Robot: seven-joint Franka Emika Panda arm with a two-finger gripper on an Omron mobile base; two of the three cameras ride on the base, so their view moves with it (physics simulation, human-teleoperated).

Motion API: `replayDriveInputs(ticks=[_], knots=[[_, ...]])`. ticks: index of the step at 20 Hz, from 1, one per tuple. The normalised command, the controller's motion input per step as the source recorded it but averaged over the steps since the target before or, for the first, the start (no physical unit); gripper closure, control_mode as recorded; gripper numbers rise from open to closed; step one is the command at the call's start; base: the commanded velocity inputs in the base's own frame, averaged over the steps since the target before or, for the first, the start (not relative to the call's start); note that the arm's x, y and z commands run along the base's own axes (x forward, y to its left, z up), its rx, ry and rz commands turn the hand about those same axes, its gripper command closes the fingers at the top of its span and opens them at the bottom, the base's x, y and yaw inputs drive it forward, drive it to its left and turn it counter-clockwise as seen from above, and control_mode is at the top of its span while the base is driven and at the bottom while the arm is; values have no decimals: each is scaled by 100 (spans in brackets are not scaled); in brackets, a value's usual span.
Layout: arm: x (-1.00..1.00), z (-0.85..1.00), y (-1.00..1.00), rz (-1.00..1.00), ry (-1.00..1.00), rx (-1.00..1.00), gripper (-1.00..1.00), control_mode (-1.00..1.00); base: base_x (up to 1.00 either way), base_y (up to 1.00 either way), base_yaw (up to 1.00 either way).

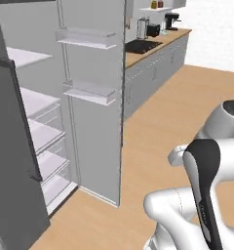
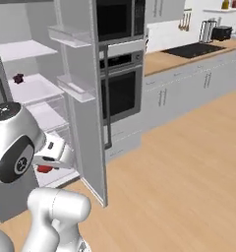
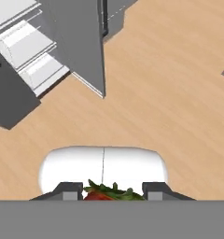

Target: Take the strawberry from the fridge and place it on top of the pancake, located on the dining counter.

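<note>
One fridge (image 1: 89,97) stands open at the left of the left base view, with two door bins (image 1: 87,37) on its open door, one above the other. One strawberry (image 3: 107,192) sits between the finger tips of the one gripper (image 3: 109,190) at the bottom of the hand view. In the right base view, one dark maroon lump (image 2: 18,78) lies on a shelf at the upper left, and one built-in oven (image 2: 121,88) sits right of the fridge.
</note>
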Motion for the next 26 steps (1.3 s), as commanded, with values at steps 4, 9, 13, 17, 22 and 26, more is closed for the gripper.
replayDriveInputs(ticks=[4,9,13,17,22,26], knots=[[0,0,0,0,0,0,100,100,0,-28,-90],[0,0,0,0,0,0,100,100,0,-38,-89],[0,0,0,0,0,0,100,100,29,-87,-62],[0,0,0,0,0,0,100,100,73,-100,-24],[0,0,0,0,0,0,100,100,97,-100,-1],[0,0,0,0,0,0,100,100,97,-100,0]])
